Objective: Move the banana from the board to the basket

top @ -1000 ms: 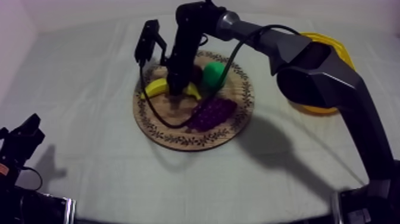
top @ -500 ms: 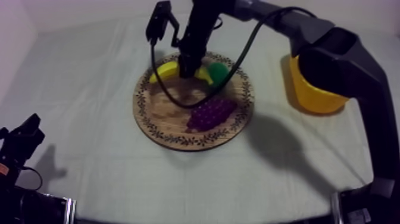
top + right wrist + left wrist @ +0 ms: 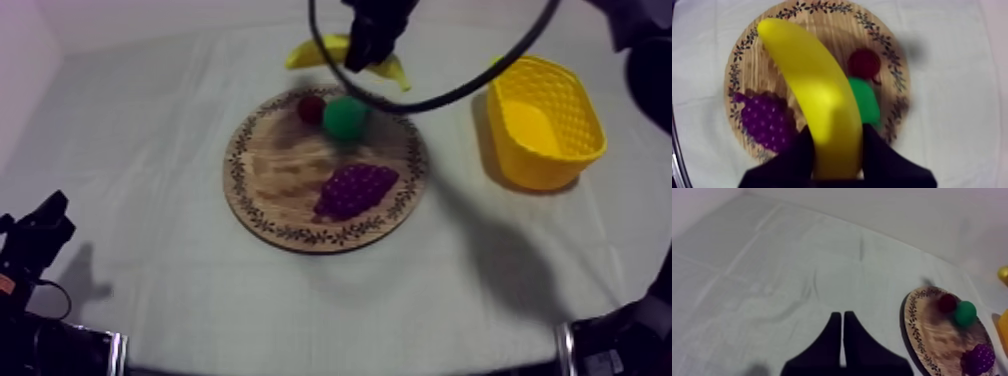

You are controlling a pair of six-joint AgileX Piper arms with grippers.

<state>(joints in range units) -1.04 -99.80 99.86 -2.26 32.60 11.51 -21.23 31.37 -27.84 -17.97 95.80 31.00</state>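
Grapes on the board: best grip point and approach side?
Across the middle of the bunch of grapes, from straight above, I'd judge: it lies flat on the wooden board as a long lump, so its narrow width is the shorter span to close on. The pear sits apart from it, leaving room on both flanks.

- Near the middle of the table [image 3: 150, 120]: the wooden board [image 3: 270, 190].
- On the board, 3 fruits: bunch of grapes [image 3: 355, 190] at the near right, pear [image 3: 346, 117] by the far edge, small red fruit [image 3: 311, 108] just left of the pear.
- Right of the board, apart from it: the basket [image 3: 545, 165].
- Up off the board, over its far edge: the banana [image 3: 310, 52], between the fingers of the right gripper [image 3: 360, 60].
- Low at the table's near left, well apart from the board: the left gripper [image 3: 35, 235].
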